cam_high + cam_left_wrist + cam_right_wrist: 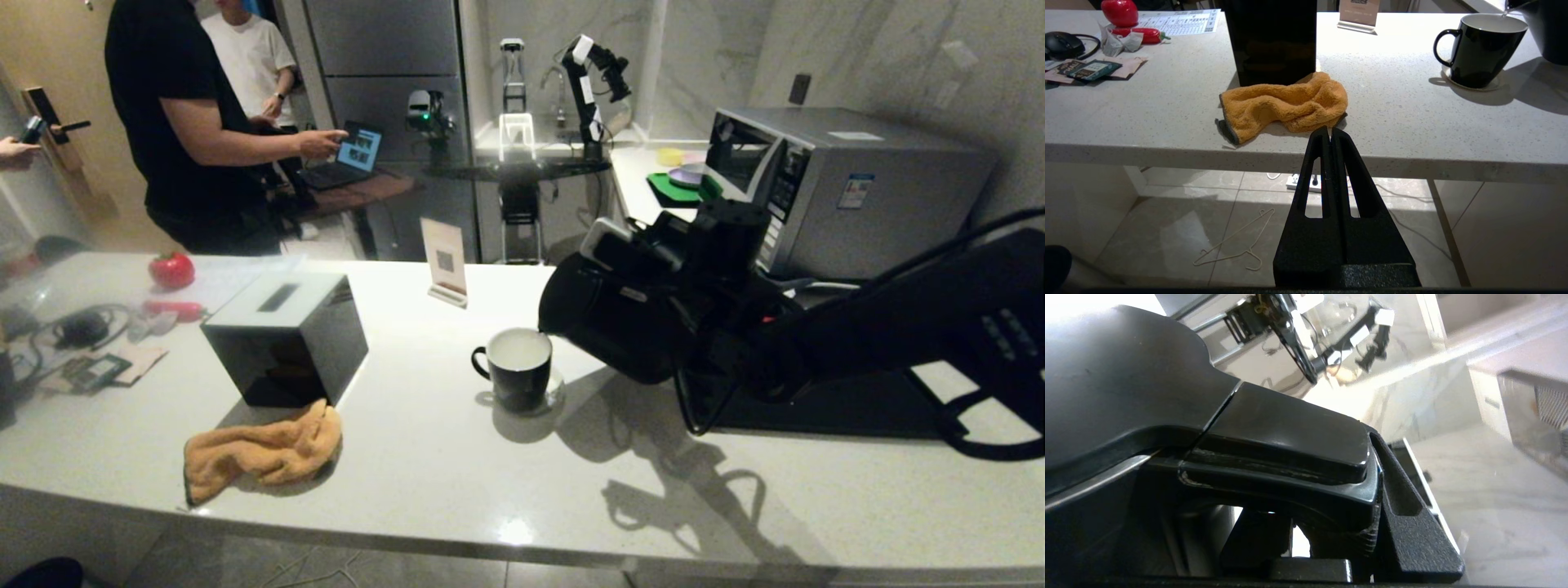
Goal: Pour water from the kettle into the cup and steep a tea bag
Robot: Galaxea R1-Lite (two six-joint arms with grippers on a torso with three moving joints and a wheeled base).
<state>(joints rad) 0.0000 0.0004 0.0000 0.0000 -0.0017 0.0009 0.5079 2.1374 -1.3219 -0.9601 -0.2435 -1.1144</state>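
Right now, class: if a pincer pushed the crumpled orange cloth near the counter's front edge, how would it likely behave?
The crumpled orange terry cloth would probably bunch and fold rather than slide as one piece, since it lies in soft, loose folds. It looks light and unbreakable. A push toward the speckled white counter's nearby edge might drop it off.

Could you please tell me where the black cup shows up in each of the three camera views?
Head view: the cup stands mid-counter, under the tilted kettle's spout.
Left wrist view: the cup is at upper right, on a coaster.
Right wrist view: not in it; the kettle's handle fills the frame.
Shared landmark: the orange cloth, in the head and left wrist views.
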